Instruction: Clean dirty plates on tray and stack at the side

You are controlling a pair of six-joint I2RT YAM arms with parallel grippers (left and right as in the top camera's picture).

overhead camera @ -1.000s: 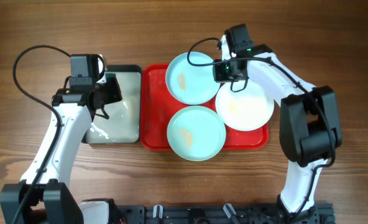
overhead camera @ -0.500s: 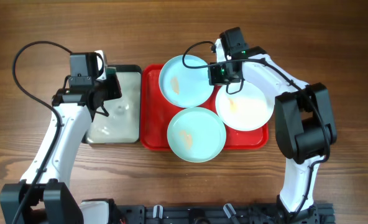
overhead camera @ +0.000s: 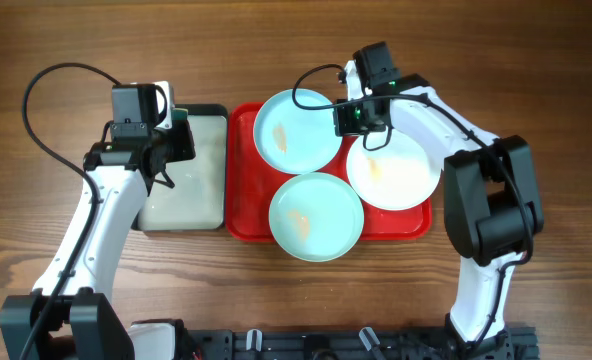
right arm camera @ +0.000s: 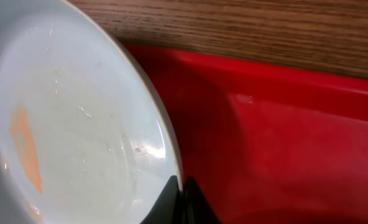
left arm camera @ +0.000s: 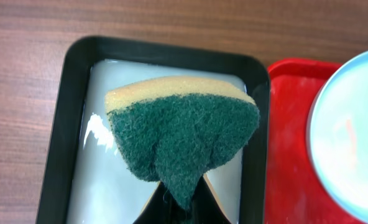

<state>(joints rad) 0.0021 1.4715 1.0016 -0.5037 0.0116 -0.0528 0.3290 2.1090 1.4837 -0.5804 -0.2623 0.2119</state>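
Three plates sit on the red tray (overhead camera: 244, 215). A turquoise plate (overhead camera: 294, 130) with an orange smear is at the tray's top left, tilted and lifted by its right rim. My right gripper (overhead camera: 344, 118) is shut on that rim; the right wrist view shows the plate (right arm camera: 66, 137) pinched between the fingers (right arm camera: 183, 205). A second smeared turquoise plate (overhead camera: 315, 215) lies at the tray's front. A white smeared plate (overhead camera: 396, 172) lies at the right. My left gripper (overhead camera: 173, 140) is shut on a green and yellow sponge (left arm camera: 181, 140) held above the black-rimmed tray (left arm camera: 66, 112).
The black-rimmed tray (overhead camera: 186, 205) with a pale wet inside stands just left of the red tray (left arm camera: 289, 155). Wooden table (overhead camera: 536, 80) surrounds both. The right arm reaches over the white plate.
The right gripper has dragged the top turquoise plate leftward and raised its rim. The left gripper has lifted the sponge slightly over the black tray.
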